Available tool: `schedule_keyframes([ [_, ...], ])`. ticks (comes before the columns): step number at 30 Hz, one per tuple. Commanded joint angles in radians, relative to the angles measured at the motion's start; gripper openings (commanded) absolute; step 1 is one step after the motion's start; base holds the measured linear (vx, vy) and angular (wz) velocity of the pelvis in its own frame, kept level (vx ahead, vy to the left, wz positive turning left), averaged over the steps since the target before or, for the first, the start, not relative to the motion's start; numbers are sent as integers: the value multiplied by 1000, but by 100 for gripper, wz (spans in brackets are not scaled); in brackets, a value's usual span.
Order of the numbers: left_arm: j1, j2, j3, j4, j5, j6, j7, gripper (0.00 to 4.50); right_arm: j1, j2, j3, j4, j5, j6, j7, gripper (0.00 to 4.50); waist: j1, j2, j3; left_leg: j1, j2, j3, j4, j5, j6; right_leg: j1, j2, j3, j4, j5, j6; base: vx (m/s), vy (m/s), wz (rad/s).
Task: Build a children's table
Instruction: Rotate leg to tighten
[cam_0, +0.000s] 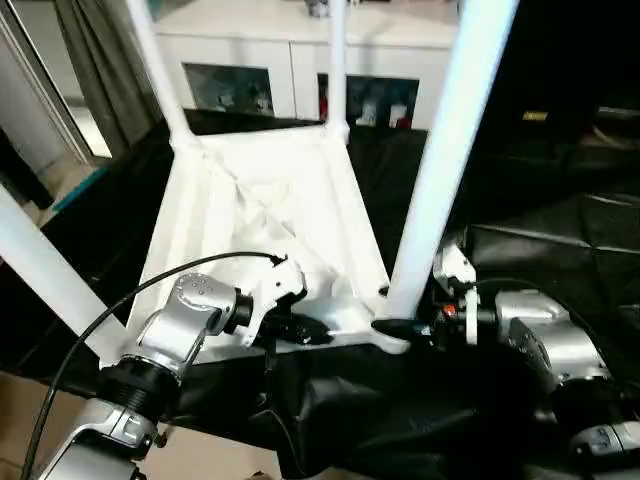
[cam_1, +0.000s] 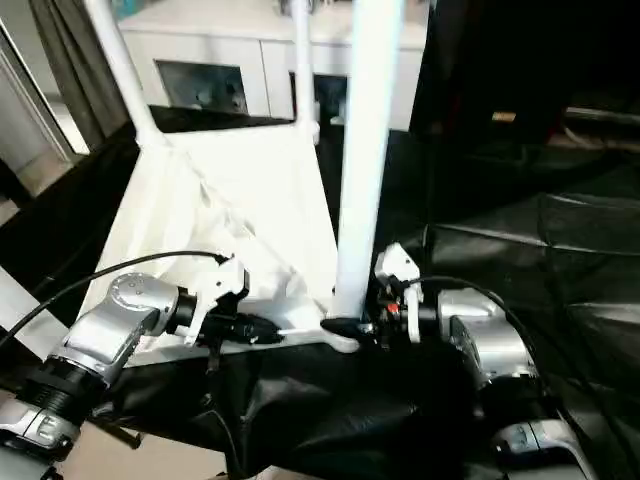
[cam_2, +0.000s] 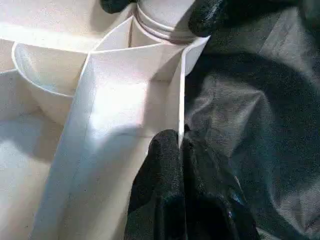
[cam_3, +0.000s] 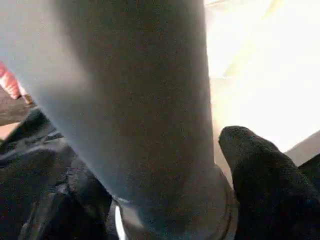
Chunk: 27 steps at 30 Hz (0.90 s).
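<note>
1. On the black wrinkled cloth (cam_0: 520, 250) before us, the small all-white plastic children's table (cam_0: 260, 220) lies upside down, its ribbed underside facing up and its round tube legs rising from the corner sockets.
2. We see four legs standing: two far ones, one near our left arm, and a thick near leg (cam_0: 445, 160) in the socket at the corner closest to our right side.
3. Our left hand (cam_0: 300, 330) has its black fingers (cam_2: 170, 190) pressed together; they lie against the thin upright rim of the near edge of the tabletop, touching it, with the cloth just beside.
4. Our right hand (cam_0: 400, 327) sits at the base of the near leg, one black finger (cam_3: 265, 180) on either side of the tube where it meets the socket collar; we cannot tell whether the fingers press the leg or merely flank it.
5. Beyond the cloth stands a white cabinet with glass doors (cam_0: 300, 70), and a grey curtain (cam_0: 100, 60) hangs at the far left.
</note>
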Motion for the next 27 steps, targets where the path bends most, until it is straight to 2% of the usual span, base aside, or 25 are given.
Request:
schedule_keyframes([
  [1,6,-7,-26,-11,-8,12,-15,0,24,5,29,1,-6,26,2,300,-1,-17,-45,23,65,-28,-90,-250,18,32,-66,43,-77,-208,-229,0,0,0],
  [2,6,-12,-24,-14,-7,12,-6,0,28,10,30,1,-8,23,-6,288,-1,-17,-45,23,65,-28,-90,-250,18,32,-66,43,-77,-208,-229,0,0,0],
  [3,6,-24,-20,-16,-3,10,17,0,34,22,30,2,-10,20,-23,279,0,-15,-47,20,62,-27,-86,-215,28,31,-65,43,-72,-153,-237,0,0,0],
  [4,6,-24,-20,-16,-3,10,17,0,34,22,30,2,-10,20,-23,274,0,-16,-48,19,62,-26,-85,-207,32,32,-65,43,-72,-140,-240,0,0,0],
  [5,-4,-53,-3,4,17,-8,98,0,43,51,21,12,-23,4,-95,274,1,-8,-48,18,60,-27,-83,-195,37,33,-66,42,-69,-124,-242,0,0,0],
  [6,-16,-78,13,26,33,-19,172,0,44,78,9,32,-42,-10,-180,269,-1,-5,-45,21,61,-26,-84,-207,31,28,-66,44,-74,-130,-240,0,0,0],
  [7,-22,-90,21,36,40,-22,207,0,43,92,3,43,-54,-16,-228,265,-4,-4,-45,21,60,-27,-85,-217,24,28,-66,44,-76,-139,-238,0,0,0],
  [8,-40,-128,41,64,56,-26,315,0,38,140,-25,89,-91,-23,-406,261,-11,-4,-40,20,58,-29,-91,-254,4,29,-66,43,-83,-191,-228,0,0,0],
  [9,-46,-154,54,74,60,-20,372,0,38,171,-42,111,-103,-12,-502,258,-21,-1,-34,25,54,-32,-97,-310,-25,26,-66,42,-92,-289,-208,0,0,0],
  [10,-46,-154,54,74,60,-20,372,0,38,171,-42,111,-103,-12,-502,258,-23,-2,-32,28,52,-34,-99,-344,-36,26,-68,40,-96,-348,-192,0,0,0],
  [11,-48,-166,59,77,59,-14,395,0,38,185,-51,121,-105,-4,-542,257,-30,-4,-31,29,51,-40,-101,-380,-44,29,-70,39,-104,-429,-161,0,0,0],
  [12,-48,-186,65,75,59,-5,424,0,48,204,-47,118,-121,1,-590,256,-31,-4,-31,28,52,-43,-102,-386,-43,29,-70,40,-105,-436,-152,0,0,0],
  [13,-47,-194,67,73,59,-3,437,0,52,211,-44,116,-128,2,-607,255,-34,2,-32,33,53,-40,-103,-394,-44,22,-67,45,-110,-428,-144,0,0,0],
  [14,-38,-238,78,60,56,9,494,0,69,257,-43,93,-134,19,-668,255,-38,12,-32,35,51,-40,-103,-403,-44,20,-66,46,-109,-416,-148,0,0,0],
  [15,-32,-260,81,52,55,13,520,0,76,280,-41,79,-134,26,-688,255,-44,3,-32,32,51,-39,-104,-393,-40,23,-64,44,-111,-398,-148,0,0,0],
  [16,-28,-273,80,47,55,14,532,0,81,293,-35,69,-137,22,-692,255,-43,1,-33,33,51,-39,-104,-388,-35,22,-64,44,-112,-397,-148,0,0,0],
  [17,-20,-287,72,40,55,12,533,0,86,301,-21,58,-144,9,-686,255,-42,2,-34,34,52,-38,-104,-375,-25,21,-64,46,-112,-391,-147,0,0,0],
  [19,7,-311,38,21,58,2,510,0,72,302,-3,71,-167,-37,-689,255,-45,3,-37,25,55,-38,-107,-333,-5,29,-65,45,-109,-337,-156,0,0,0],
  [20,8,-311,35,20,59,1,508,0,69,302,-6,74,-165,-38,-690,255,-45,3,-37,25,55,-38,-107,-333,-5,29,-65,45,-109,-337,-156,0,0,0],
  [21,13,-309,23,19,61,-8,500,0,57,302,-13,85,-147,-43,-687,255,-48,4,-38,20,53,-38,-106,-309,7,33,-63,43,-105,-299,-161,0,0,0],
  [23,16,-292,15,14,58,-15,479,0,54,289,-3,74,-131,-53,-646,255,-49,7,-41,20,53,-36,-103,-296,17,33,-64,44,-103,-278,-168,0,0,0],
  [25,18,-275,15,6,57,-14,462,0,57,276,1,59,-121,-50,-611,309,-49,8,-44,19,53,-35,-101,-276,28,35,-64,43,-102,-248,-173,0,0,0],
  [26,19,-273,16,4,57,-14,459,0,57,274,1,56,-120,-49,-606,323,-50,-15,-44,17,53,-33,-100,-264,38,37,-63,43,-102,-239,-173,0,0,0],
  [27,21,-247,21,-8,56,-12,428,0,61,248,7,33,-110,-32,-539,325,-45,-2,-45,17,53,-31,-98,-234,50,34,-63,43,-99,-209,-182,0,0,0],
])
